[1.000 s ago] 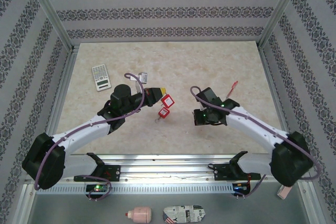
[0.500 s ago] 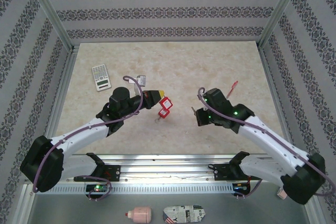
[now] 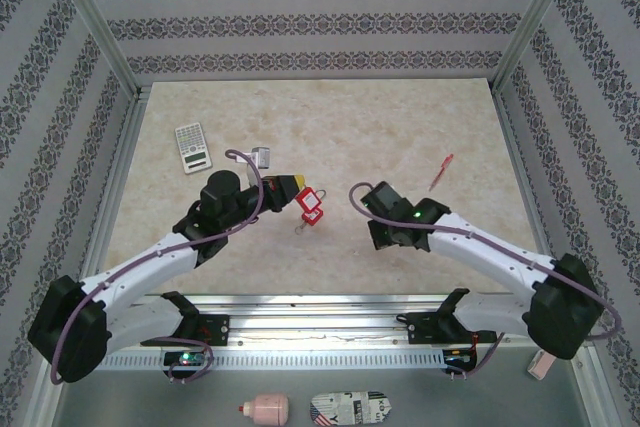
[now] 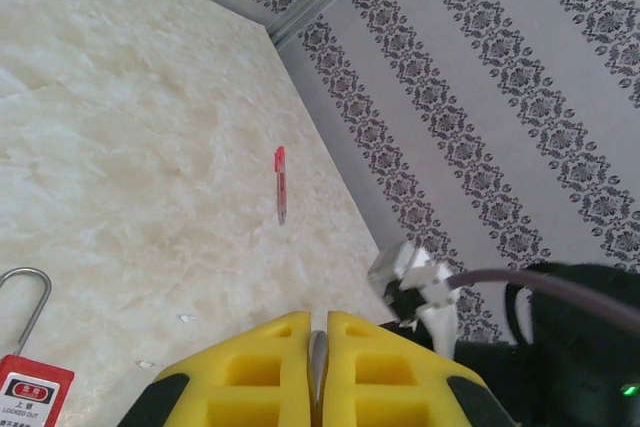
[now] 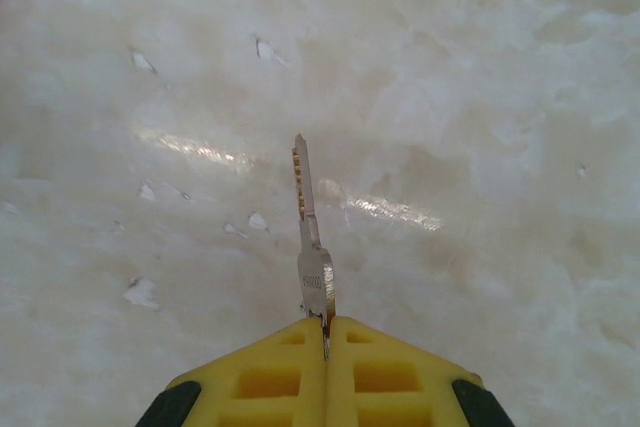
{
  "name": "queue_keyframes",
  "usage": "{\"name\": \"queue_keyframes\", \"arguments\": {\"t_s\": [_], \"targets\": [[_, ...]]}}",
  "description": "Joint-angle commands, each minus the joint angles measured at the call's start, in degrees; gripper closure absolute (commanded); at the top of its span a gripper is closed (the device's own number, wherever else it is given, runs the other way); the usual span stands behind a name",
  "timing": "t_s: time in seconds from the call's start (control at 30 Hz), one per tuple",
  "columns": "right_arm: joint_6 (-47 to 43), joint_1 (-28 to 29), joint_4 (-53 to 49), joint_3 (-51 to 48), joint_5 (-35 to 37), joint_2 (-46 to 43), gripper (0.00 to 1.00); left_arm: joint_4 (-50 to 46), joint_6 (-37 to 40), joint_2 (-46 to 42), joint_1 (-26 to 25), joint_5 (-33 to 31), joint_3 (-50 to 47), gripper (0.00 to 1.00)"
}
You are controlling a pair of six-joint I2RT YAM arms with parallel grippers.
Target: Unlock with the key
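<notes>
The right gripper [image 5: 325,327] was clamped on the bow of the key [image 5: 308,212], blade jutting forward over the table [image 5: 520,97]. The key looked small, stiff, light and slick, so it was best pinched flat by the bow, as here. One red padlock [image 3: 311,204] was near mid-table, another hung from the left gripper [image 4: 318,332], whose fingers were pressed together on a thin grey sliver I could not identify. 1 red pen [image 3: 441,172] and 1 calculator [image 3: 192,147] lay well apart, blocking nothing.
</notes>
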Motion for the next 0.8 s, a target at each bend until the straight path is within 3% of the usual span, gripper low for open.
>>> {"name": "queue_keyframes", "arguments": {"t_s": [0.0,0.33,0.77], "targets": [[2.89,1.60,1.69,-0.98,5.34,2.82,1.00,-2.25,2.43,-1.76,0.76,-1.64,-0.47,1.00],[6.93,2.67,5.06,-3.14,2.81,9.74,1.00,-2.77,2.69,-2.33,0.76,-1.84,-1.14,1.00],[11.27,6.33,9.45,-5.77,3.85,12.34,1.00,-4.04,3.38,-3.06,0.76,-2.38,-1.17,1.00]]}}
